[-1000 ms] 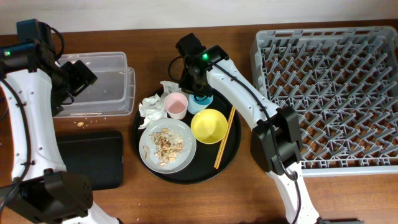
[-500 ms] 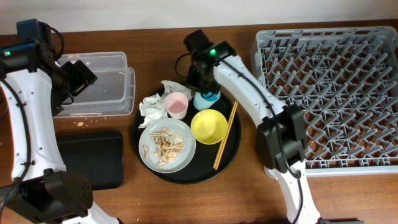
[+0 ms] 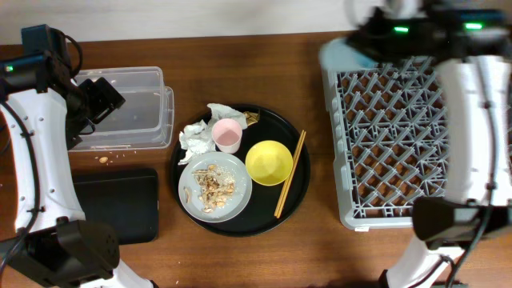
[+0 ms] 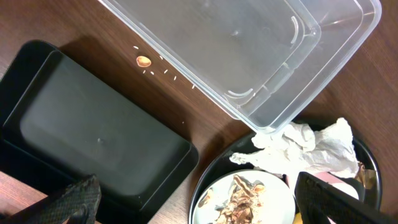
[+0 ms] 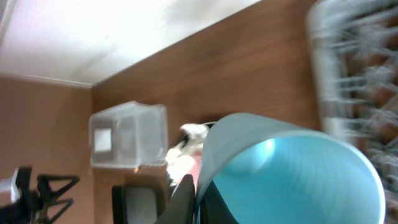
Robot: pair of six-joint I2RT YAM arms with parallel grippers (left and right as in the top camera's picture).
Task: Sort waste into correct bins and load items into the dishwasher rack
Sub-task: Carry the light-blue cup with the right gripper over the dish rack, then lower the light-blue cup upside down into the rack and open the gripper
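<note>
My right gripper (image 5: 196, 190) is shut on the rim of the light-blue cup (image 5: 292, 177). In the overhead view the cup is a pale blur (image 3: 344, 50) at the far-left corner of the grey dishwasher rack (image 3: 400, 136). The pink cup (image 3: 226, 134), yellow bowl (image 3: 268, 162), chopsticks (image 3: 290, 174) and the plate (image 3: 230, 204) of food scraps (image 3: 211, 184) stay on the round black tray (image 3: 302, 196). White tissue (image 3: 194, 136) and a gold-brown wrapper (image 3: 251, 118) lie at its far edge. My left gripper (image 3: 100, 98) hangs open above the clear tub (image 3: 128, 108).
The shallow black tray (image 3: 116, 204) lies in front of the clear tub, with crumbs (image 3: 102, 159) on the wood between them. In the left wrist view the tub (image 4: 249, 56), black tray (image 4: 93, 137) and tissue (image 4: 305, 149) lie below my open fingers (image 4: 74, 199).
My right gripper has lifted the light-blue cup off the round tray and swung it right to the rack's far-left corner. The left arm has not moved.
</note>
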